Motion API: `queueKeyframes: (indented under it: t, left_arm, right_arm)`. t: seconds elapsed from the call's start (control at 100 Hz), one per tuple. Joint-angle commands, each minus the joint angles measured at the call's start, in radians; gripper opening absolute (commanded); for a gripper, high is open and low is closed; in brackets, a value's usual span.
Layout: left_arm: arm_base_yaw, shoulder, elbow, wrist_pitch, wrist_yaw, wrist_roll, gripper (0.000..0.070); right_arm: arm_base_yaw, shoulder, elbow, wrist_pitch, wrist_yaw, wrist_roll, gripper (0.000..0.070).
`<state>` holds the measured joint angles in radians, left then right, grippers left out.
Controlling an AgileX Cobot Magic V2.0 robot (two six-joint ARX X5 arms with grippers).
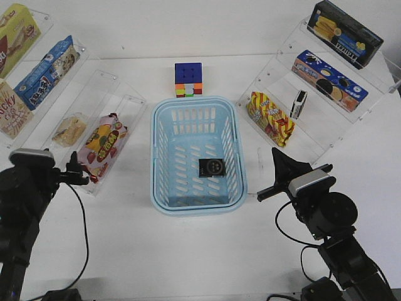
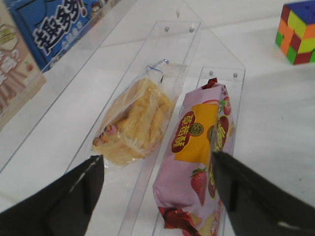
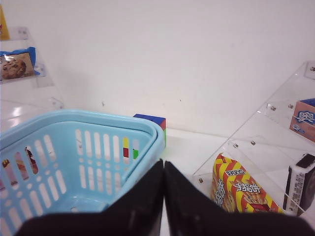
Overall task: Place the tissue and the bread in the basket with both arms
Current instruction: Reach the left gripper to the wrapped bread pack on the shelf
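Observation:
The light blue basket (image 1: 163, 135) stands mid-table; its wall also shows in the right wrist view (image 3: 59, 132). The black tissue pack (image 1: 212, 167) lies flat on its floor. The bread (image 1: 69, 130), a golden bun in clear wrap, lies on the low clear shelf at the left (image 2: 135, 120). My left gripper (image 1: 78, 169) is open and empty just short of the shelf, with the bread and the pink bag ahead between its fingers (image 2: 157, 169). My right gripper (image 1: 276, 153) is shut and empty, to the right of the basket (image 3: 164, 167).
A pink strawberry snack bag (image 1: 103, 145) lies beside the bread (image 2: 199, 157). A colour cube (image 1: 188, 79) stands behind the basket. Clear tiered racks at left and right hold snack boxes. A red-yellow snack bag (image 1: 270, 117) and a small black-and-white pack (image 1: 300, 103) stand on the right rack.

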<state>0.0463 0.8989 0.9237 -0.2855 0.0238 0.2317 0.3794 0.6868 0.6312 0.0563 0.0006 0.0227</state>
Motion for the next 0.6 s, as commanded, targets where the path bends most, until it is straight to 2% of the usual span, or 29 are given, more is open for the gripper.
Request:
queueKeyframes:
  t: [0.0,0.1,0.22,0.41,0.59]
  left_arm:
    - [-0.005,0.081,0.061,-0.006,-0.006,0.153,0.0496]
    - [-0.018,0.187,0.125,-0.006,-0.011,0.245,0.0498]
    - [-0.035,0.29,0.185,-0.005,-0.089,0.315,0.0498]
    - [-0.046,0.401,0.243,0.019,-0.116,0.332,0.0496]
    - [-0.046,0.464,0.244,0.082,-0.174,0.33,0.0482]
  right_arm:
    - [0.007,0.002,0.01,0.01,-0.001,0.008,0.0001]
    - [0.007,0.002,0.01,0.01,-0.001,0.008,0.0001]
    - [0.007,0.002,0.01,0.01,-0.002,0.008,0.0001]
    - [0.007,0.002,0.01,0.005,-0.001,0.008,0.0001]
    - [0.007,0.002,0.01,0.0,-0.001,0.008,0.0001]
